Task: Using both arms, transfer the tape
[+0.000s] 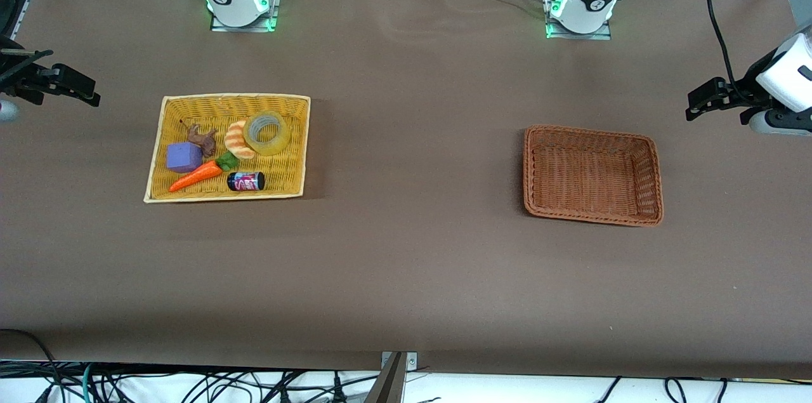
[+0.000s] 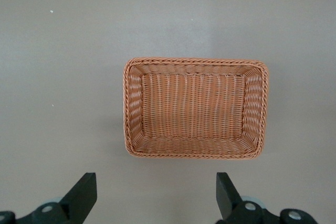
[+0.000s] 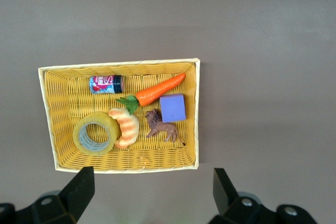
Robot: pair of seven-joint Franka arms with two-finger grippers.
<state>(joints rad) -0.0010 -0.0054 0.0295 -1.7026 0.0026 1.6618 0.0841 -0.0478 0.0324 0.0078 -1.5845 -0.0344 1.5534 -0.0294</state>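
The tape (image 1: 267, 132), a yellowish translucent ring with a grey core, lies flat in the yellow basket (image 1: 235, 97), touching a striped croissant toy (image 1: 238, 139). It also shows in the right wrist view (image 3: 95, 137). My right gripper (image 1: 89, 95) hangs high at the right arm's end of the table, open and empty; its wrist view (image 3: 152, 192) looks down on the yellow basket (image 3: 121, 63). My left gripper (image 1: 698, 105) hangs high at the left arm's end, open and empty; its wrist view (image 2: 156, 192) looks down on the brown basket (image 2: 194, 61).
The yellow basket also holds a purple block (image 1: 184, 157), a toy carrot (image 1: 196, 176), a small can (image 1: 246, 181) and a brown animal figure (image 1: 202, 138). The brown wicker basket (image 1: 590, 133) stands empty toward the left arm's end.
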